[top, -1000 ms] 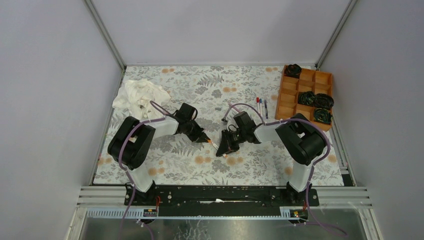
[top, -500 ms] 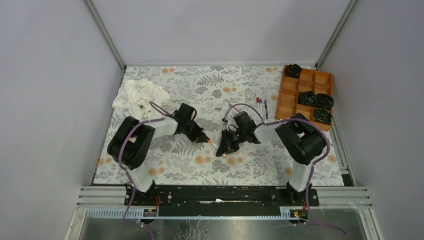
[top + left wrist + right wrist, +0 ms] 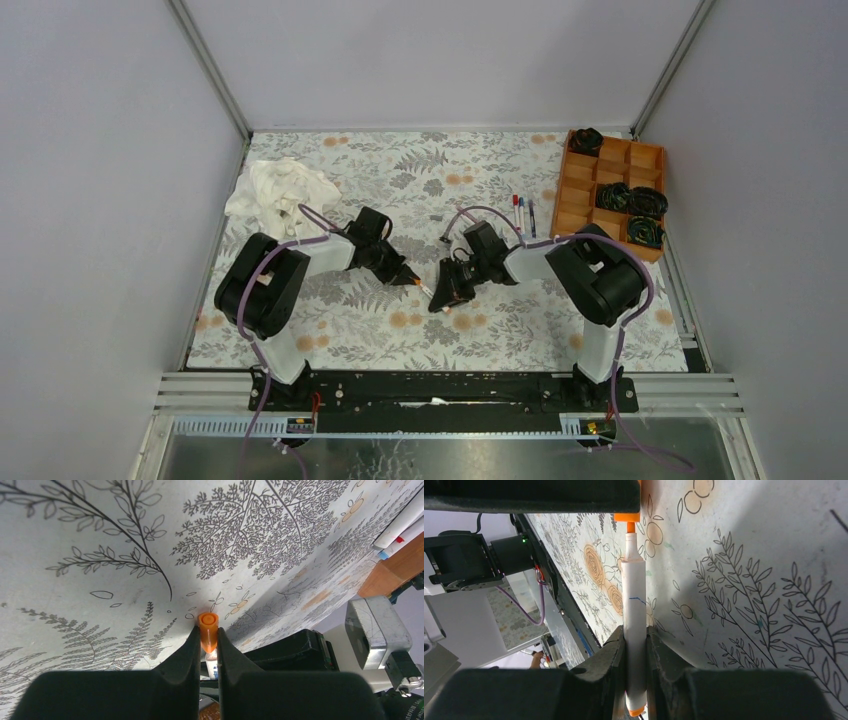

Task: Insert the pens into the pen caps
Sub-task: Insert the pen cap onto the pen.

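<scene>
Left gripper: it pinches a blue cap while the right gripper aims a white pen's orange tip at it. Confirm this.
Not quite: the cap is orange, not blue, as the left wrist view shows. The rest stands: the left gripper pinches it, and the right gripper aims the orange tip of the white pen at it.

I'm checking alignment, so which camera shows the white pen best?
Right wrist view: the white pen shows full length in the right end effector, tip at the orange cap. Top view gives a tiny sliver; left wrist view only a glimpse behind the cap.
</scene>
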You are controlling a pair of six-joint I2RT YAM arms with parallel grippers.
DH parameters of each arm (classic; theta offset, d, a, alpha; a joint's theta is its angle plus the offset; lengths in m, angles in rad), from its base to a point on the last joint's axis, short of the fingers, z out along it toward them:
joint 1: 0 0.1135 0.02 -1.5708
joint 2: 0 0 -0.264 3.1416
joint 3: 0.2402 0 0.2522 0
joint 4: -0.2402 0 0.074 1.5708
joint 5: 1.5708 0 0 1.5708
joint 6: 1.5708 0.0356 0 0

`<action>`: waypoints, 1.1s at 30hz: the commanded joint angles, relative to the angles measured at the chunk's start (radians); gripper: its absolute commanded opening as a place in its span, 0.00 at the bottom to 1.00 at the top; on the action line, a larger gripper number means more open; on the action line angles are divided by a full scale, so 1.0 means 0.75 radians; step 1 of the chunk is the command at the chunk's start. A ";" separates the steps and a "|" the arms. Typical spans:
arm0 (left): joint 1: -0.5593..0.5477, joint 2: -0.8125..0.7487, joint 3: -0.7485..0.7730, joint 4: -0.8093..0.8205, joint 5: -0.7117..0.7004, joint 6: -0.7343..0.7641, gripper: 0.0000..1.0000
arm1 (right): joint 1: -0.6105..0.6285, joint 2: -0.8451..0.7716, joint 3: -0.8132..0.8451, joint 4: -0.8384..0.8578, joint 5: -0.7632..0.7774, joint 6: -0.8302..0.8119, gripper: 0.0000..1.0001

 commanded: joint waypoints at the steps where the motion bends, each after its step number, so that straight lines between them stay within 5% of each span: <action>1: 0.008 0.022 -0.046 -0.026 -0.027 0.004 0.07 | 0.015 0.037 0.044 -0.013 0.039 -0.014 0.00; 18: -0.010 -0.039 -0.038 -0.009 0.018 -0.026 0.07 | 0.017 0.137 0.163 -0.107 0.138 -0.009 0.00; 33: -0.091 -0.110 0.006 0.031 -0.003 -0.009 0.07 | 0.040 -0.012 0.143 -0.023 0.268 -0.268 0.00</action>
